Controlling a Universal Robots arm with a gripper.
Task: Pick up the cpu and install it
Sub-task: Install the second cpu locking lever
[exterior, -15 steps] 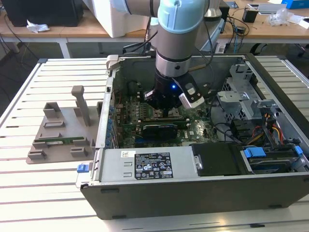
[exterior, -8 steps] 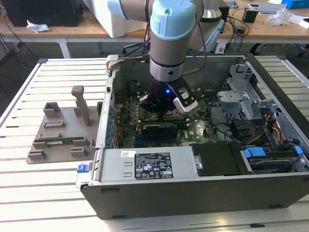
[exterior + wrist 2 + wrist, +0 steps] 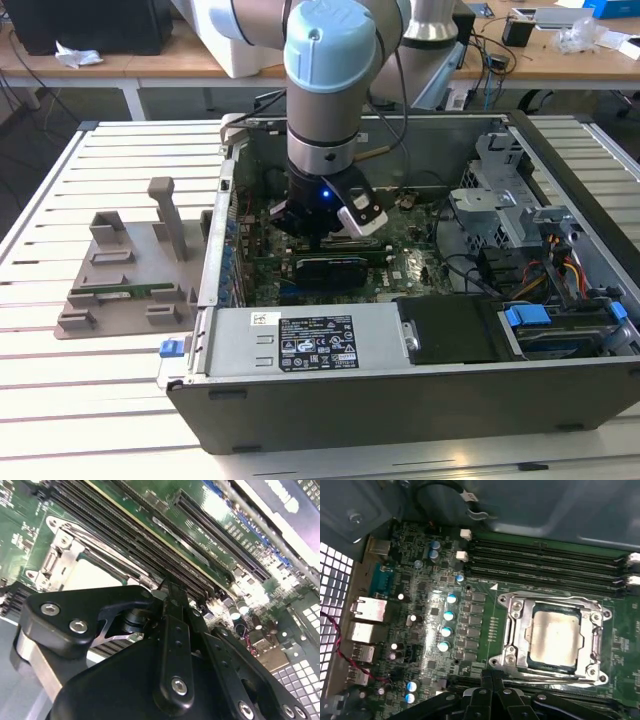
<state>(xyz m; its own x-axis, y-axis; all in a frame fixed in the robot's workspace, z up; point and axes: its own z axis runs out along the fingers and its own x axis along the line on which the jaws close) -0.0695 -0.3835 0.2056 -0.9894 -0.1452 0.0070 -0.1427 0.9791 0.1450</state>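
Observation:
The cpu (image 3: 555,637), a flat square chip with a pale silver top, lies inside the metal socket frame (image 3: 512,630) on the green motherboard. The second wrist view shows the cpu (image 3: 95,575) as a pale patch inside the same frame. My gripper (image 3: 492,682) hovers just beside the socket, above the memory slots (image 3: 150,545), with its black fingers (image 3: 172,610) pressed together and nothing between them. In the exterior view the gripper (image 3: 325,238) reaches down into the open computer case (image 3: 420,350), over the middle of the board.
A black expansion card (image 3: 330,268) sits on the board just in front of the gripper. Drive bays and cables (image 3: 560,270) fill the case on the exterior view's right. A grey fixture tray (image 3: 130,275) holding a green memory stick (image 3: 125,292) stands outside the case on the left.

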